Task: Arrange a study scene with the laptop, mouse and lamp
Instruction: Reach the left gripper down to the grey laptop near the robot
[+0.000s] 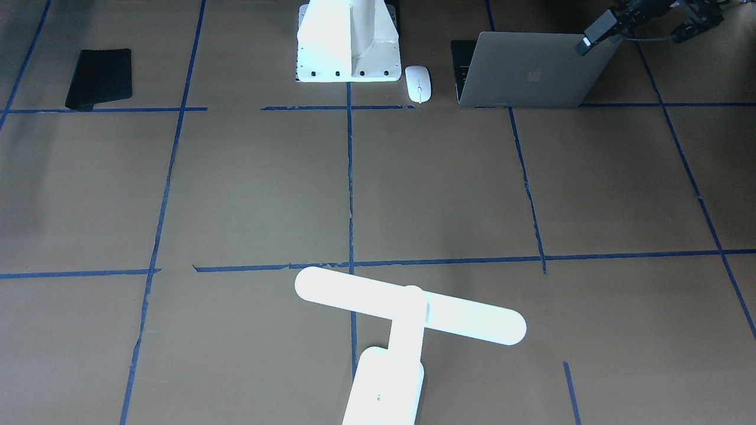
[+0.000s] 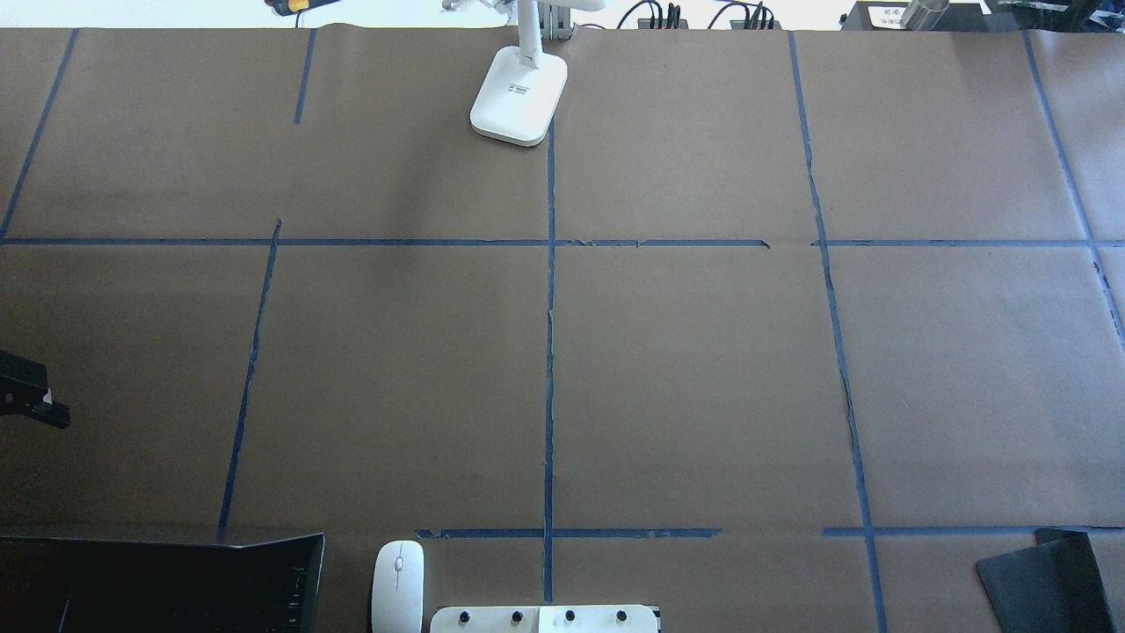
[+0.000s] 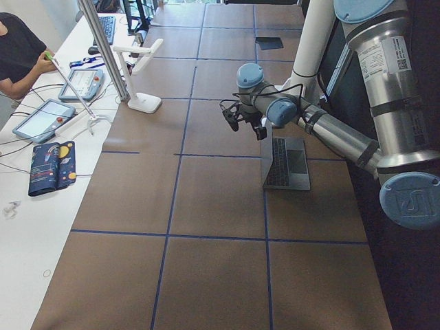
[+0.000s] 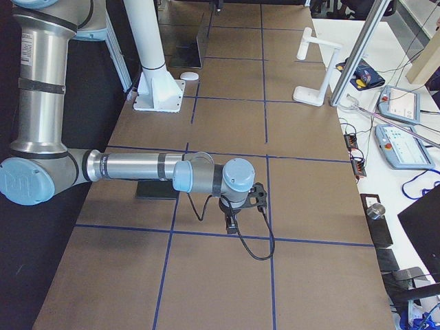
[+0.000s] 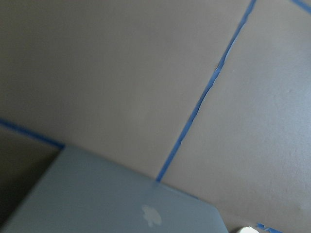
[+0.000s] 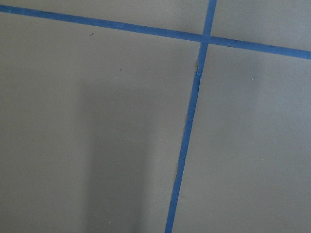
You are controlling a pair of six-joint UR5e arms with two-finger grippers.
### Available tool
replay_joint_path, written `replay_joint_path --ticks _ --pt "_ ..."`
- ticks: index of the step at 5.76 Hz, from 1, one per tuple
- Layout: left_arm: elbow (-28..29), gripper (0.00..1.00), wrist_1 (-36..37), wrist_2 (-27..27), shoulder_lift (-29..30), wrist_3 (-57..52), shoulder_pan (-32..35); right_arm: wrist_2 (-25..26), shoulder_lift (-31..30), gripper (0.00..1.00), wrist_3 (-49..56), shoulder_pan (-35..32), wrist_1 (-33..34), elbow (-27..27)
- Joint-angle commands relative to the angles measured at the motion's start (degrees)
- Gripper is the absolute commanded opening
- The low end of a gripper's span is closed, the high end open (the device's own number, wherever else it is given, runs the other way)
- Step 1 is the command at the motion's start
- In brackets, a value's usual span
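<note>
Left gripper (image 1: 596, 34) hangs at the upper corner of the laptop (image 1: 531, 74) lid, on the corner farthest from the white robot pedestal (image 1: 348, 44). Its fingers are spread wide; whether the left gripper touches the lid cannot be told. Its wrist camera looks down the back of the lid, with the apple logo in sight.

The laptop stands open on the robot's left of the pedestal, its lid raised and the lid's back turned away from the robot. Between the laptop and the pedestal lies the mouse (image 1: 418, 83), flat on the table (image 2: 703, 369) and just beside the pedestal's base, apart from both.

Straight across the table from the pedestal, at the far edge, stands the lamp (image 1: 407, 307), upright on its base, its bar head lying crosswise over the table.

On the robot's right of the pedestal a black mat (image 1: 100, 77) lies flat, well apart from it. Farther out from the robot than the mat, the right gripper (image 4: 234, 218) hangs over bare brown paper beside a crossing of blue tape lines (image 6: 201, 41). It shows only in the side view, and its fingers stand wide open.
</note>
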State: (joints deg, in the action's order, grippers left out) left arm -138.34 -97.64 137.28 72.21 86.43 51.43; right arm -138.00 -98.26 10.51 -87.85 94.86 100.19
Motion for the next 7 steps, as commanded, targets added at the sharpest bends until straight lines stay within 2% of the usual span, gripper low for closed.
replay_joint_path --ticks 1,3,4,5,6,7 --pt "-3.4 1.00 -0.1 -6.9 -0.2 20.9 -8.0 -0.1 0.0 1.00 0.0 0.0 0.0 0.2" --pt "-6.0 1.00 0.2 -22.7 -0.3 43.5 -23.3 -0.1 0.0 1.00 0.1 0.0 0.0 0.4" --pt "-6.8 1.00 0.2 -28.0 -2.1 51.4 -27.9 -0.1 0.0 1.00 0.1 0.0 0.0 0.6" --pt "-7.3 1.00 0.3 -31.6 -2.9 55.8 -31.4 -0.1 -0.2 1.00 0.1 0.0 0.0 1.1" --pt "-7.5 1.00 0.4 -31.8 -3.5 57.7 -31.4 -0.1 -0.7 1.00 0.0 0.0 0.0 1.8" --pt "-7.5 0.93 0.4 -33.7 -4.1 58.6 -31.6 0.0 -0.9 1.00 0.0 0.0 0.0 1.9"
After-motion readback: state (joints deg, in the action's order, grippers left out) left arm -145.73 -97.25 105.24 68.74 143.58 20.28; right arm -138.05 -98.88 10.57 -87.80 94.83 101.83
